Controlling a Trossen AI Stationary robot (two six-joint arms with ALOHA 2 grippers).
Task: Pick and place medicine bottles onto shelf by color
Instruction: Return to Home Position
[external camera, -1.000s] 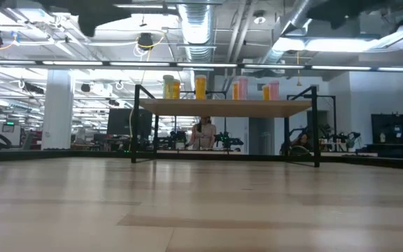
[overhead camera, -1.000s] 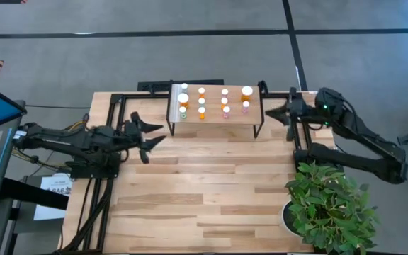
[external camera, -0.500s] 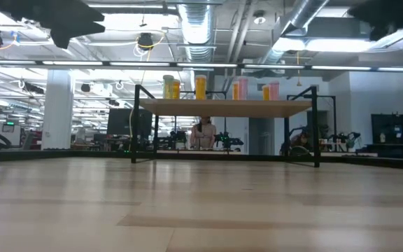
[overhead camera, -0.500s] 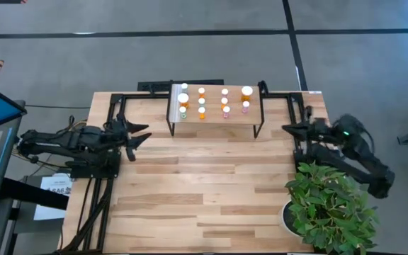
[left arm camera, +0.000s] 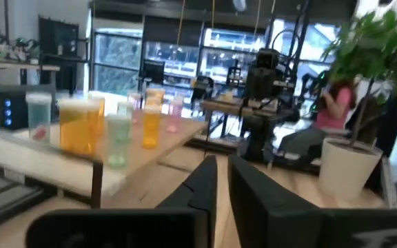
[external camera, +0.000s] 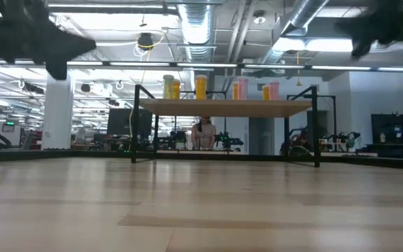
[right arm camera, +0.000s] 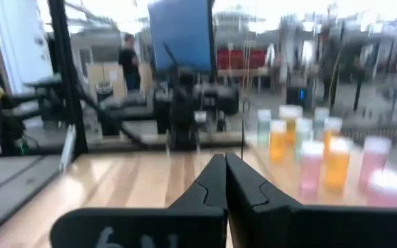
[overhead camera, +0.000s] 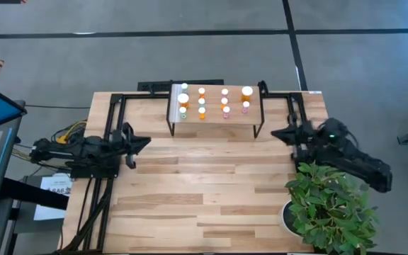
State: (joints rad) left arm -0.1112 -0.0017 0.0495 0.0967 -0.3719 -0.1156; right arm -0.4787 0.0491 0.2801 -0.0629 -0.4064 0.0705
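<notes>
Several medicine bottles (overhead camera: 202, 101) with white caps stand upright on their bases in rows on the shelf (overhead camera: 214, 122), a small light-wood board on black legs at the table's far middle. The left wrist view shows orange, green and pink bottles (left arm camera: 81, 124). My left gripper (overhead camera: 144, 142) hovers at the table's left side, level with the shelf's near edge, pointing right. Its fingers (left arm camera: 205, 186) are shut on nothing. My right gripper (overhead camera: 275, 132) hovers right of the shelf's near right leg, pointing left. It is shut and holds nothing (right arm camera: 225, 172).
A potted plant (overhead camera: 328, 209) fills the table's near right corner, just under my right arm. Black frame rails (overhead camera: 112, 113) run along the table's left and right sides. The wide wooden tabletop (overhead camera: 204, 184) in front of the shelf holds nothing. A person (external camera: 203, 133) sits in the room behind.
Both arms have drawn back and sunk. My left gripper has gone toward the table's left edge and has shut from half open. My right gripper has gone toward the near edge, away from the shelf's right end. The bottles and the shelf have kept still.
</notes>
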